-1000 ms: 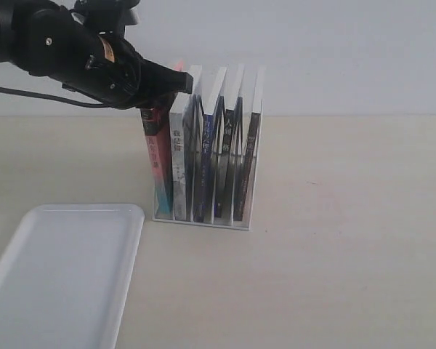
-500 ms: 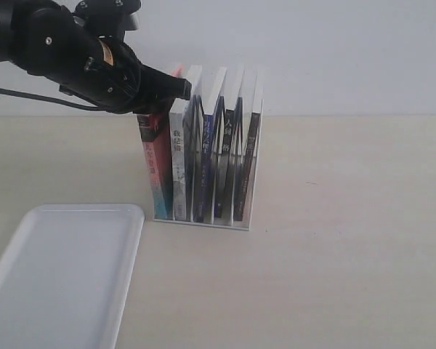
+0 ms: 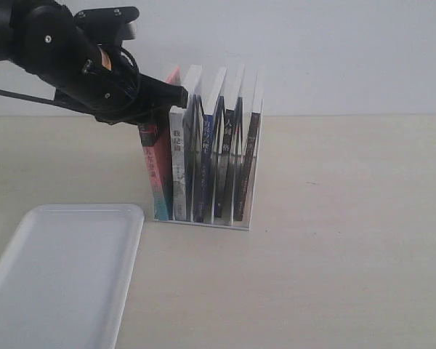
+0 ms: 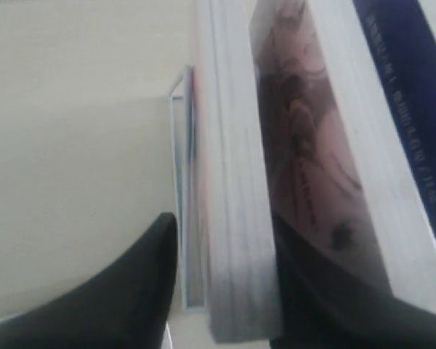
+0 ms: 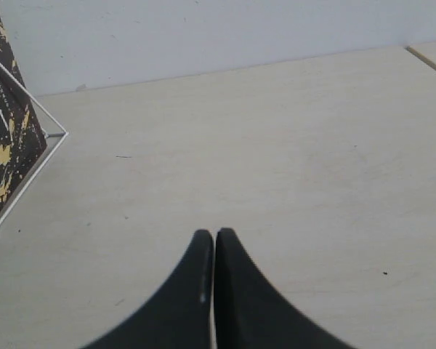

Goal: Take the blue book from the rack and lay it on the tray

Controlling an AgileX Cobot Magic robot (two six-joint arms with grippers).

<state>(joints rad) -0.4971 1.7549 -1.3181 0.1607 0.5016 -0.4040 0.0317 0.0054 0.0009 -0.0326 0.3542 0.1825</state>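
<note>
Exterior view: the blue book (image 3: pixel 206 145) stands upright in the rack (image 3: pixel 203 222), third from the left. The left hand (image 3: pixel 178 93) is at the books' tops, its fingers narrowly spread astride the red book (image 3: pixel 158 167) at the left end. The right hand (image 5: pixel 214 240) is pinched closed above the counter (image 3: pixel 334 218). The tray (image 3: pixel 65 276) lies near left.

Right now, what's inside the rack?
Upright books: a red-spined book at the left end, a white-spined book, the blue book, darker ones further right. The left gripper partly hides the leftmost tops.
</note>
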